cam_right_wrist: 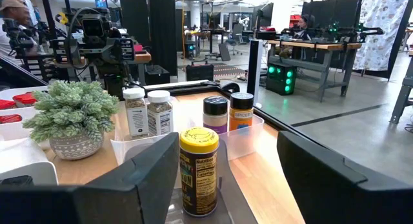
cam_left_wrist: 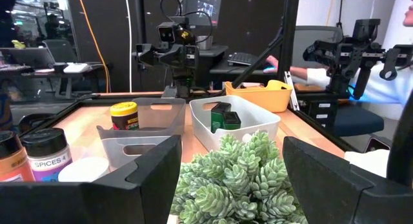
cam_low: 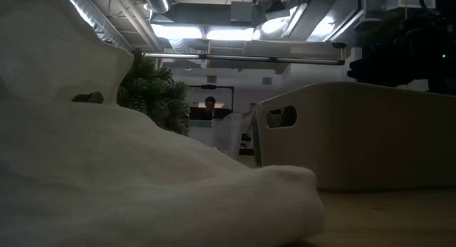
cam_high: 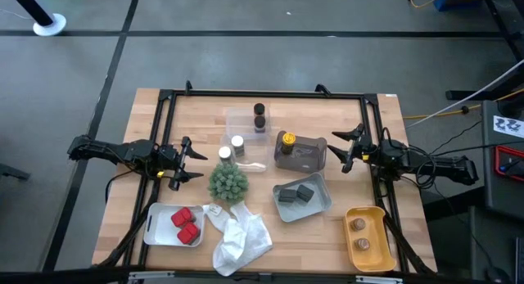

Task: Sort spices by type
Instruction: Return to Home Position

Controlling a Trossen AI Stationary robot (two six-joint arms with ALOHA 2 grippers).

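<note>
Arms hover at either side of the table; we see the left gripper and right gripper both spread wide, holding nothing. Red packets fill the white tray, dark grey blocks the grey tray, tan round pieces the yellow bin. Brown jars stand in the clear tray, white-capped jars just beside the plant, and the yellow-capped jar in the grey bin.
</note>
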